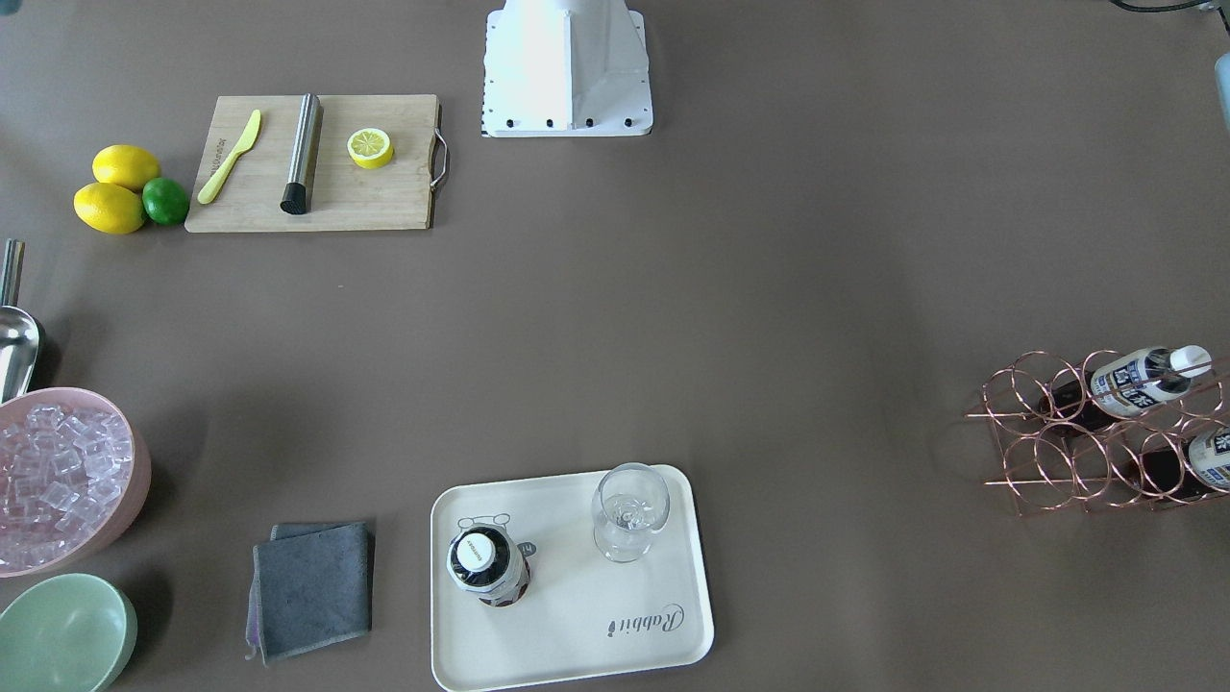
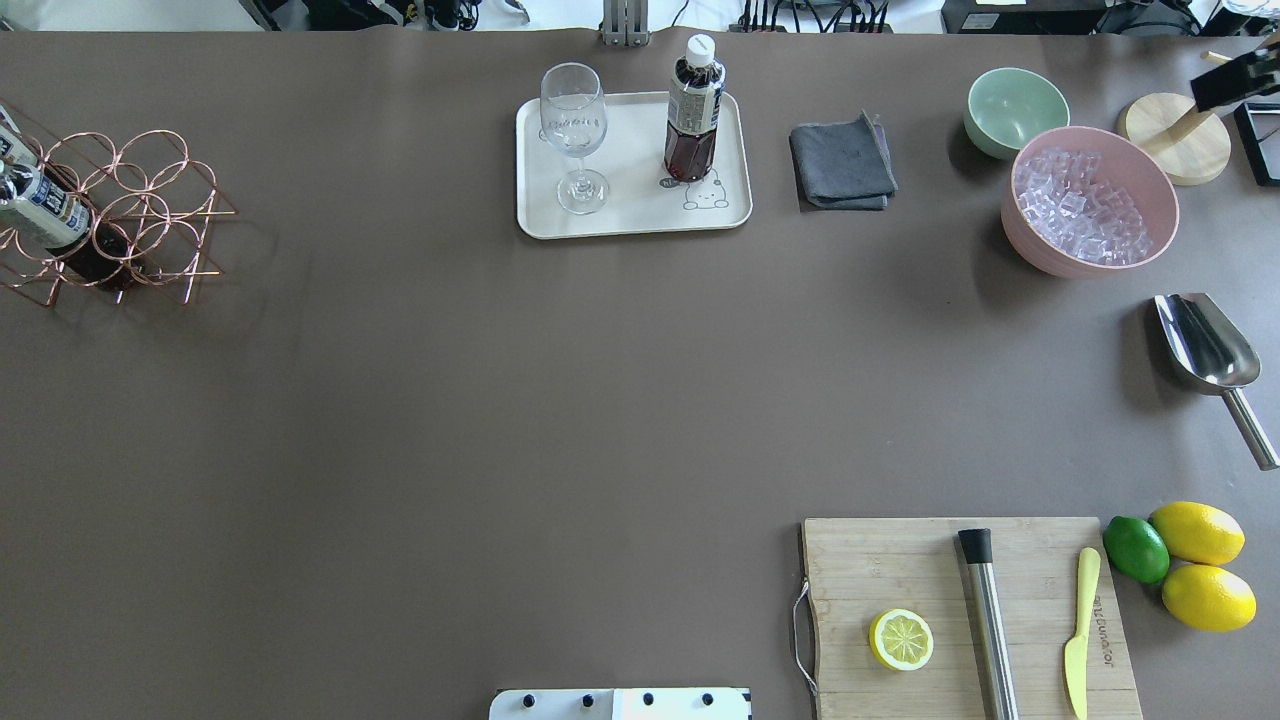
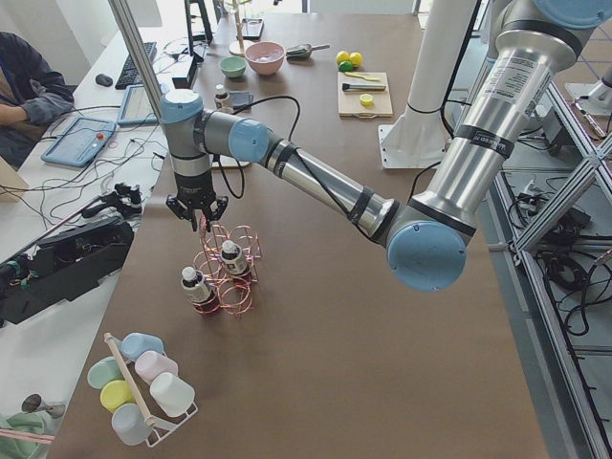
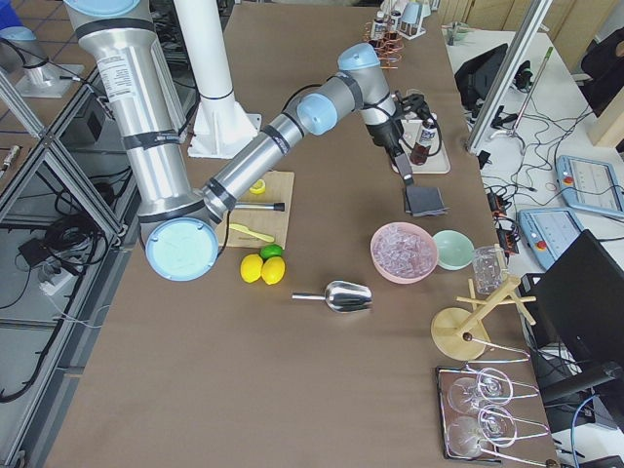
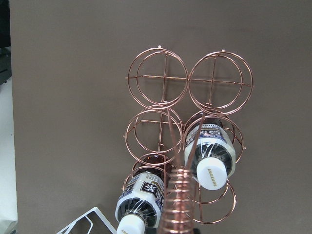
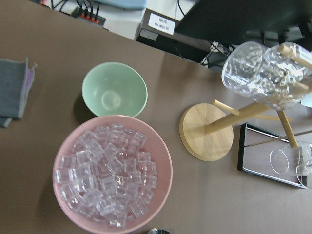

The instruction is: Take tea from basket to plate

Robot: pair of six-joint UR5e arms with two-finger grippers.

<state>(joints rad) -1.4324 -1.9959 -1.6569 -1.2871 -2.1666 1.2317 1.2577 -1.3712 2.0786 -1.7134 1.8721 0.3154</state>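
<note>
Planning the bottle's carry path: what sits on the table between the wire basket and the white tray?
Nothing; in the overhead view the brown table between the basket and the tray is bare.

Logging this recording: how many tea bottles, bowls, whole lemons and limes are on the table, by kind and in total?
Tea bottles: 3, one standing on the plate at, two in the basket at and
Bowls: 2, mint-green and pink with ice
Whole lemons: 2
Limes: 1
Total: 8
</note>
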